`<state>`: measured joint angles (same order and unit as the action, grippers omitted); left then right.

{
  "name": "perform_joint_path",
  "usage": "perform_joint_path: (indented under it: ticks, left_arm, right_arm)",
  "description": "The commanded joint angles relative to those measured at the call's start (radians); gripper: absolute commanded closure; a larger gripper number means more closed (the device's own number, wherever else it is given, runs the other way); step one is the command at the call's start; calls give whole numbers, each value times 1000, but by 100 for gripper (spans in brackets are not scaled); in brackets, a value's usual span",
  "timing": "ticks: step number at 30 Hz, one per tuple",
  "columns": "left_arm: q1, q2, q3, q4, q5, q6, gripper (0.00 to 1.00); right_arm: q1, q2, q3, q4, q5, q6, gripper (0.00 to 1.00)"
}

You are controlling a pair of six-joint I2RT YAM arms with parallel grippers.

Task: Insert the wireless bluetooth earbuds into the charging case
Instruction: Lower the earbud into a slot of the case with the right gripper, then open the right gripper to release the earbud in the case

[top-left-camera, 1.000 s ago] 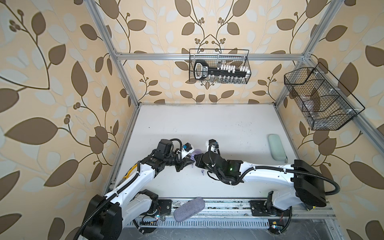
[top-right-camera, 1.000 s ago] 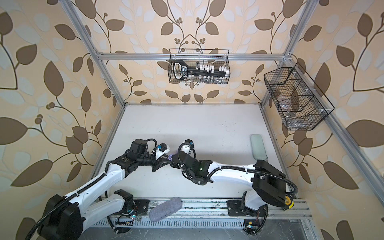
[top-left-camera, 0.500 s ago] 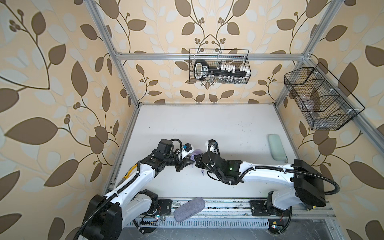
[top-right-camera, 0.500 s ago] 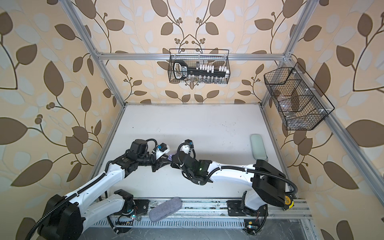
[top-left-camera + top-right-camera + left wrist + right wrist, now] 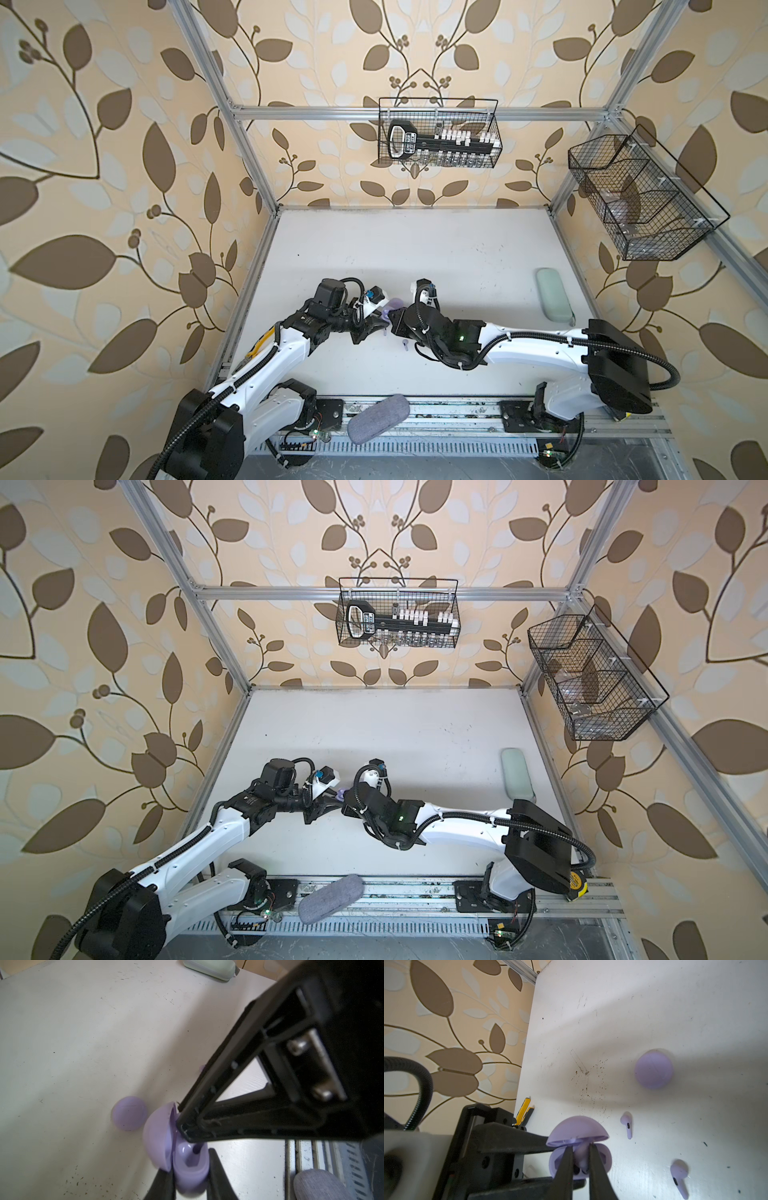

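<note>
Right tool pinches an earbud in the case the left tool clamps

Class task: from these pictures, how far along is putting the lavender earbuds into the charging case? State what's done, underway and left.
Done: the round lavender plastic charging case is open, clamped in the jaws of the left gripper. In hand: the right gripper pinches one small lavender earbud at its sockets. Left: two loose lavender earbuds lie on the white table; a second round lavender case lies shut.
</note>
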<state>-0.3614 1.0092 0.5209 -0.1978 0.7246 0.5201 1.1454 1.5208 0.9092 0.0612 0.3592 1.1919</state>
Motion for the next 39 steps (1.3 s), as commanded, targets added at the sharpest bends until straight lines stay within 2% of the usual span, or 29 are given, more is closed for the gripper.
perform_joint_path:
  ticks: [1, 21, 39]
  left_arm:
    - [-8, -11, 4, 41, 31, 1, 95]
    - [-8, -11, 5, 38, 33, 4, 95]
    - [-8, -11, 5, 37, 33, 6, 95]
  right_arm:
    - [7, -10, 23, -47, -9, -4, 87]
    - [3, -36, 19, -69, -5, -16, 79]
    - [-13, -38, 34, -87, -6, -26, 79]
